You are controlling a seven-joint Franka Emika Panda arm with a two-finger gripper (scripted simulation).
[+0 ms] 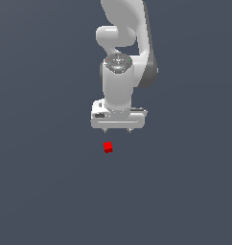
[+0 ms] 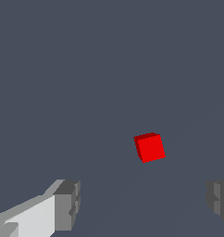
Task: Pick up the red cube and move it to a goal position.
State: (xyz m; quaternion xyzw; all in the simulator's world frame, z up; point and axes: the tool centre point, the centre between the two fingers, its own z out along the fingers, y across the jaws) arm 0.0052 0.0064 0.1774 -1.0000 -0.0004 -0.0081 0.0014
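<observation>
A plain, dark slate-grey surface point(image 1: 46, 191) fills both views from edge to edge. It is flat, evenly coloured, with no markings, seams or edges showing. In the wrist view the same surface point(image 2: 86, 69) looks uniform.

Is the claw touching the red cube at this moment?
Apart. The wrist view shows bare floor between the red cube and both fingertips of the open claw.
</observation>
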